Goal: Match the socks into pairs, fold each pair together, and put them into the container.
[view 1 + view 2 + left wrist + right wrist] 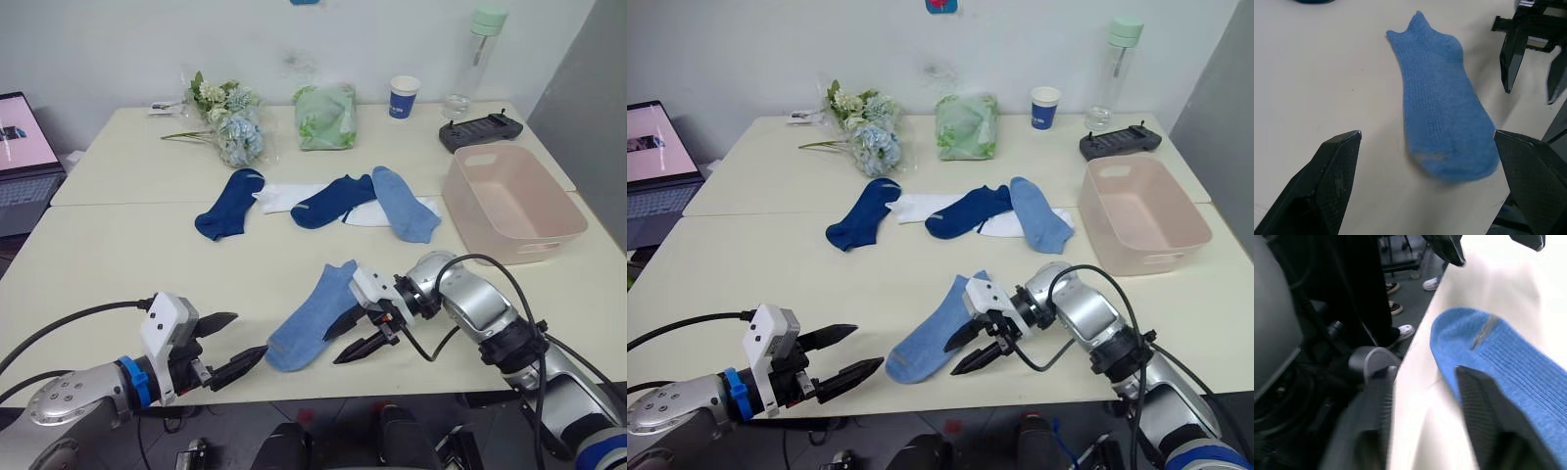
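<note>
Light blue fabric lies nearest me: one light blue sock (311, 318) flat on the cream table (127, 255) close to its front edge, toe toward me, cuff pointing away. At about seven o'clock from it my left gripper (227, 345) hovers with its two black fingers spread wide, tips near the toe but clear of it. At three o'clock my right gripper (359, 332) sits just beside the sock's edge, fingers likewise parted and holding nothing; I cannot tell whether a fingertip touches the fabric.

Farther out, toward twelve o'clock, the other socks lie in a loose row: a dark navy sock (229, 204) by itself, then a white sock (279, 197) partly under a second dark navy sock (333, 201), then the second light blue sock (402, 203) overlapping another white sock (370, 212).

At two o'clock stands the pale pink tub (549, 211). Beyond, along the far edge, I see a bunch of flowers (228, 121), a pale green bag (326, 117), a blue-and-white paper cup (404, 98), a clear bottle (476, 57) and a black controller (479, 129).
</note>
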`<state>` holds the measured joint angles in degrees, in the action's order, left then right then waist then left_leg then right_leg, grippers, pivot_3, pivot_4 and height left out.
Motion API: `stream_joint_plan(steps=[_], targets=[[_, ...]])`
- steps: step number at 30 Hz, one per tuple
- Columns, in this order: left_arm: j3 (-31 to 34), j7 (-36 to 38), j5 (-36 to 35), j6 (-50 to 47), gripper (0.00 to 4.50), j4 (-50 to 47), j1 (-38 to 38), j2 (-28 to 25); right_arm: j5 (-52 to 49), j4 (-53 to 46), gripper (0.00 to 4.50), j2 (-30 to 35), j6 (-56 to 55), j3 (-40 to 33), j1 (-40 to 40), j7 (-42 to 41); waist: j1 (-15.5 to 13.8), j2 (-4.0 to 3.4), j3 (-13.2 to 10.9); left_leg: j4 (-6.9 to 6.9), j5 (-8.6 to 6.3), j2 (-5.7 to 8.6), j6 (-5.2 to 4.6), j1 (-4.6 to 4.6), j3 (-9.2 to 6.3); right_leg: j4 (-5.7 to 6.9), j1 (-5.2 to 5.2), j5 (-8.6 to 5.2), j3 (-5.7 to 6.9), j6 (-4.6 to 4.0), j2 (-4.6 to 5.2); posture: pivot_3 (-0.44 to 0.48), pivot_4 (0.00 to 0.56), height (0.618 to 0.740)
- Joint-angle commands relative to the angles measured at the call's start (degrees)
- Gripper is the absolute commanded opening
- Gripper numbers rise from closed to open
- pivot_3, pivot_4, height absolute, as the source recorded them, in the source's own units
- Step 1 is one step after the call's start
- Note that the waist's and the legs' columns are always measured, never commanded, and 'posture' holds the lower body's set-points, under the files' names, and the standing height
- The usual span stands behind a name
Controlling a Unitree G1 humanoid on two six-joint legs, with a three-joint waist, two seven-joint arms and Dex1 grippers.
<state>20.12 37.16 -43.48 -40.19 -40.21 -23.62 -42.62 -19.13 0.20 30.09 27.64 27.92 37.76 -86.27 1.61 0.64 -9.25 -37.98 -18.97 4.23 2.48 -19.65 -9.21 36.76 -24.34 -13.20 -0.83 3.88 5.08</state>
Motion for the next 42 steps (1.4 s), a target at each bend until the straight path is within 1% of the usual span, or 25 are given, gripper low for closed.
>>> stream_joint_plan(steps=[1,2,3,4,6,8,11,14,17,19,22,25,27,30,32,37,42], targets=[[-1.6,-3.1,1.1,-0.4,4.50,-1.8,-1.4,2.4,-2.4,1.7,3.48,0.6,2.5,-6.8,4.2,2.0,-0.1,0.01,0.0,-0.01,0.00,0.01,-0.01,-0.02,-0.01,-0.01,0.00,0.00,-0.01,0.00,0.02,0.000,0.150,0.740],[-2.1,-3.5,1.6,-0.3,4.50,-2.1,-1.8,2.8,-2.1,2.8,3.84,0.4,2.5,-7.6,4.8,3.0,-0.1,0.01,0.0,-0.01,0.00,0.02,-0.01,-0.02,0.00,-0.01,-0.01,0.00,-0.01,0.00,0.02,0.000,0.150,0.740],[-3.3,-4.1,2.5,-0.1,4.50,-2.3,-2.2,3.4,0.4,5.8,4.15,-0.3,-1.0,-7.9,5.2,5.4,-0.1,0.03,0.0,0.00,0.00,0.03,-0.01,-0.01,0.01,0.00,-0.01,0.00,0.01,0.00,0.01,0.000,0.150,0.740],[-4.8,-4.8,3.5,0.0,4.50,-2.4,-2.4,4.0,3.2,9.6,4.15,-1.2,-5.5,-8.0,5.7,8.0,-0.1,0.04,0.0,0.03,-0.01,0.03,-0.01,0.00,-0.01,0.00,-0.01,0.00,0.06,0.00,-0.02,0.000,0.150,0.740],[-7.9,-7.0,5.3,0.3,4.50,-2.2,-2.2,6.0,7.3,17.3,4.15,-3.0,-10.5,-8.3,7.0,12.6,-0.1,0.04,0.0,0.06,-0.01,0.04,0.01,0.03,0.01,0.03,-0.01,0.00,0.06,-0.01,-0.06,0.000,0.150,0.740],[-10.3,-9.6,6.3,-0.2,4.50,-1.9,-1.2,8.5,9.2,23.2,4.15,-4.9,-12.6,-9.2,8.1,16.2,-0.1,0.05,0.0,0.05,0.00,0.05,0.01,0.02,0.05,0.02,-0.01,0.00,0.01,-0.02,-0.04,0.000,0.150,0.740],[-13.1,-12.1,7.5,-1.7,4.50,-1.3,-0.3,10.6,11.7,28.3,4.15,-6.3,-14.8,-8.9,8.7,17.7,-0.1,0.04,0.0,0.01,0.00,0.05,0.00,-0.03,0.05,0.02,-0.06,0.01,-0.04,-0.02,0.01,0.000,0.150,0.740],[-14.7,-13.4,9.5,-1.9,3.92,0.4,-0.3,11.3,13.2,31.8,4.18,-7.9,-14.1,-8.8,9.4,19.3,-0.1,0.01,0.0,0.02,0.00,0.04,0.01,-0.03,0.04,0.04,-0.06,0.01,-0.02,-0.02,0.00,0.000,0.150,0.740],[-15.4,-13.4,10.1,-1.8,2.98,1.0,-0.5,11.8,13.8,34.2,4.18,-9.3,-12.3,-9.4,10.2,20.6,-0.1,0.00,0.0,0.01,0.00,0.05,0.01,0.00,0.06,0.07,-0.05,0.01,-0.05,-0.02,-0.01,0.000,0.150,0.740],[-16.0,-13.5,10.1,-1.8,2.36,0.7,-0.7,12.3,12.7,33.1,4.18,-9.5,-9.4,-10.2,10.6,19.5,0.0,0.00,0.0,0.01,0.00,0.05,0.01,0.02,0.06,0.06,-0.03,0.01,-0.05,-0.02,-0.01,0.000,0.150,0.740],[-16.0,-13.8,10.0,-1.8,1.45,0.6,-0.8,12.9,11.3,30.8,3.57,-8.7,-5.4,-11.0,11.0,17.1,0.0,0.00,0.0,0.01,0.00,0.04,0.00,0.01,0.06,0.06,-0.04,0.01,-0.06,-0.02,-0.01,0.000,0.150,0.740],[-15.7,-13.4,10.7,-1.6,0.48,1.0,-1.0,12.5,11.2,28.2,2.46,-7.0,-3.2,-10.7,10.6,14.1,-0.1,0.00,0.0,0.02,0.00,0.04,0.00,-0.01,0.02,0.04,-0.04,0.01,-0.02,-0.02,-0.01,0.000,0.150,0.740],[-15.4,-13.2,10.8,-1.4,0.00,1.4,-0.9,12.3,10.9,27.1,1.80,-6.2,-1.5,-10.6,10.3,13.1,-0.1,0.00,0.0,0.02,0.00,0.05,0.00,-0.01,0.03,0.03,-0.04,0.00,-0.02,-0.02,-0.01,0.000,0.150,0.740],[-15.0,-12.5,10.9,-1.3,0.00,2.0,-0.3,11.8,10.9,25.4,0.67,-5.3,-0.3,-10.5,9.3,12.6,-0.1,-0.01,0.0,0.02,0.00,0.05,0.00,-0.01,0.04,0.04,-0.04,0.01,-0.02,-0.02,-0.01,0.000,0.150,0.740],[-14.7,-12.1,11.2,-1.2,0.00,2.5,0.2,11.4,10.8,24.1,0.01,-4.9,0.7,-10.7,8.5,13.3,-0.1,0.00,0.0,0.02,0.00,0.05,0.00,-0.01,0.03,0.04,-0.04,0.00,0.00,-0.02,-0.01,0.000,0.150,0.740],[-14.5,-9.6,12.1,-0.2,0.00,5.2,4.4,8.8,9.3,15.7,0.01,-1.6,7.6,-12.0,5.0,14.3,-0.2,0.00,0.0,0.01,0.00,0.05,0.00,-0.04,0.01,0.04,-0.04,0.00,0.00,-0.02,0.01,0.000,0.150,0.740],[-15.3,-6.2,13.2,0.5,0.00,11.3,12.2,6.5,5.3,3.1,0.01,2.0,18.8,-14.6,-0.3,16.8,-0.5,0.00,0.0,0.00,0.01,0.06,0.00,-0.05,-0.01,0.07,-0.04,0.00,0.06,-0.02,-0.01,0.000,0.150,0.740]])
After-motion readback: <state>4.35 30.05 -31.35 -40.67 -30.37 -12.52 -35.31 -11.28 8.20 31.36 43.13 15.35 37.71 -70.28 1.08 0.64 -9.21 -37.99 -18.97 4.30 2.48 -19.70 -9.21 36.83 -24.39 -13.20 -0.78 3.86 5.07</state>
